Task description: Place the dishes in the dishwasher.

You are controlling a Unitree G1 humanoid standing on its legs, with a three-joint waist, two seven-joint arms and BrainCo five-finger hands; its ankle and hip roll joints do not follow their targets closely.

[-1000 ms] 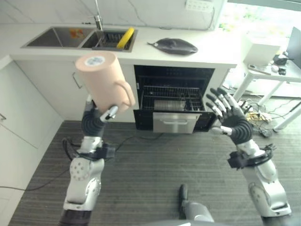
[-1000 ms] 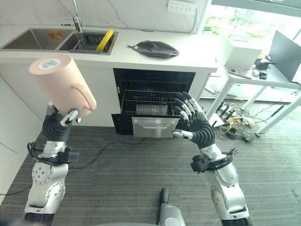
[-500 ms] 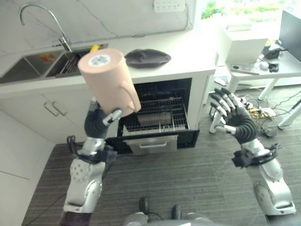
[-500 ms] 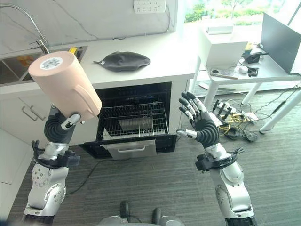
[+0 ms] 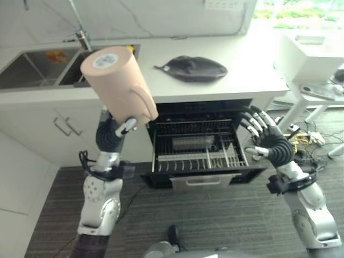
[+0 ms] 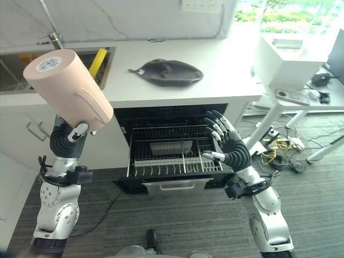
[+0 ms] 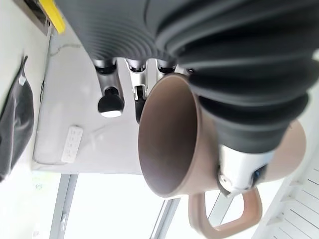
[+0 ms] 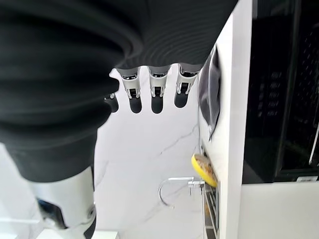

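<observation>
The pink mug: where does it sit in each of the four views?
Left eye view: pink mug upper left, bottom up, held in the left robot hand.
Right eye view: upper left.
Left wrist view: centre, its mouth towards the camera.
Right wrist view: not in it.
Shared landmark: the dark cloth on the counter.

Daylight enters from the window [image 6: 279,11] at upper right, overexposed to white. White countertop [image 5: 161,70] glares softly. Dishwasher [image 6: 174,148] cavity reads dark. Mug [image 7: 169,134] close to the wrist camera is soft-focused; 2 eye views bow at edges.
</observation>
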